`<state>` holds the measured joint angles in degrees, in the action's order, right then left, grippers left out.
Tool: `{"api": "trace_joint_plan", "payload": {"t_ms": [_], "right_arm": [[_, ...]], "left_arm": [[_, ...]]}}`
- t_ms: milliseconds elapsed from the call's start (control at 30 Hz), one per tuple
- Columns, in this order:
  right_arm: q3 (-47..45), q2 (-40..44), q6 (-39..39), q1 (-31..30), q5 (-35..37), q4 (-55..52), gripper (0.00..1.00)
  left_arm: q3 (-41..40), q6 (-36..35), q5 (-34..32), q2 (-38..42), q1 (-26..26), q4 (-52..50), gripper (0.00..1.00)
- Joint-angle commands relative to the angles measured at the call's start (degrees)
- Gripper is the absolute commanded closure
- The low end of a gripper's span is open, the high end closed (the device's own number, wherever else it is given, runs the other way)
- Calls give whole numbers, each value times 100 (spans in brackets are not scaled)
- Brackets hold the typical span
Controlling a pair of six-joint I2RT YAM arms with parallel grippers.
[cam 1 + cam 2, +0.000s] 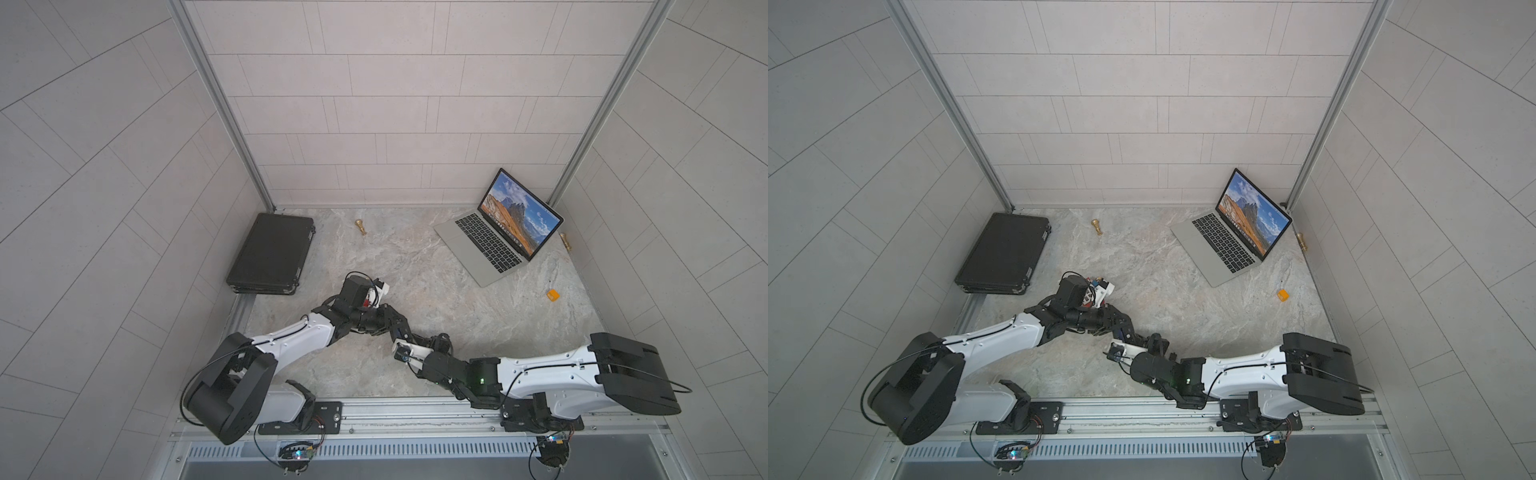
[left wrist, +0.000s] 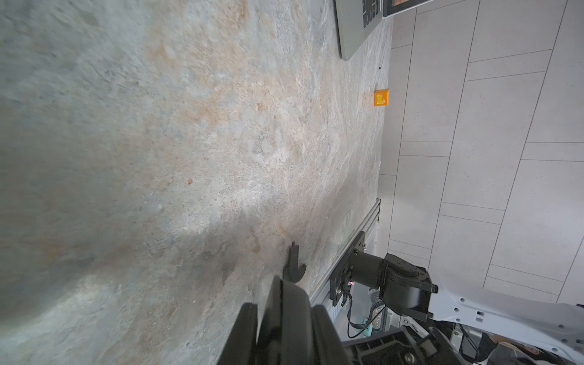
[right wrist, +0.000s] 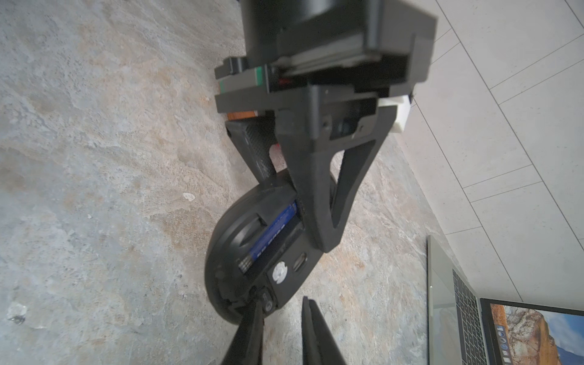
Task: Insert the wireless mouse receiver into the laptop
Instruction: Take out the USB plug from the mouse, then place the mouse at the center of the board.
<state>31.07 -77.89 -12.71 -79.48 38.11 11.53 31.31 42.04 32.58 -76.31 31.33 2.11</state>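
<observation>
My left gripper is shut on an oval black mouse and holds it on edge well above the table. The mouse's open underside shows a blue battery. In the left wrist view the mouse fills the space between the left fingers. My right gripper has its jaws a little apart at the mouse's lower end, one finger against it. The wireless mouse receiver cannot be made out for sure. The grippers meet at the table's front middle. The laptop stands open at the back right.
A flat black case lies at the back left. An orange block sits near the right wall. Small brass pieces lie at the back middle and to the right of the laptop. A curved black piece lies near the front rail.
</observation>
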Motion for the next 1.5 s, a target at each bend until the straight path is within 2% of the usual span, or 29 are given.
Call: {"api": "trace_joint_plan", "payload": {"t_ms": [0, 133, 300, 367, 467, 533, 667, 767, 933, 1067, 1167, 1333, 1467], "right_arm": [[77, 294, 23, 267, 1147, 1009, 77], [56, 301, 46, 275, 1150, 1009, 77], [23, 377, 278, 282, 1151, 817, 77], [43, 531, 694, 367, 946, 371, 74], [123, 929, 1872, 823, 109, -720, 68], [92, 1237, 2699, 1505, -683, -1249, 63], [-240, 1725, 3824, 2926, -2171, -1452, 44], [-243, 1739, 4125, 4033, -2834, -1614, 33], [96, 1533, 4157, 6322, -3812, -1649, 25], [439, 1230, 4012, 7961, -4246, -1351, 16], [867, 782, 3875, 8982, -4849, -858, 10], [1604, -287, 3411, 9995, -5054, -311, 7], [2166, -1130, 3095, 10529, -6124, 211, 7]], "left_arm": [[-200, -122, 827, -131, 289, -977, 100], [-211, -82, 714, -81, 285, -916, 100], [-400, 474, 137, 109, 203, -472, 100], [-589, 657, -393, 332, 194, -78, 100], [-880, 674, -1075, 680, 198, 83, 100], [-1039, 586, -1489, 916, 190, -84, 100], [-1213, 404, -2187, 1195, 195, -576, 97], [-1267, 349, -2358, 1212, 192, -663, 82], [-1346, 332, -2716, 1176, 186, -718, 57], [-1395, 339, -2828, 1162, 181, -687, 48], [-1397, 333, -2865, 1238, 176, -708, 41], [-1311, 141, -2913, 1650, 166, -936, 22], [-1065, -260, -2881, 2084, 166, -1243, 13]]}}
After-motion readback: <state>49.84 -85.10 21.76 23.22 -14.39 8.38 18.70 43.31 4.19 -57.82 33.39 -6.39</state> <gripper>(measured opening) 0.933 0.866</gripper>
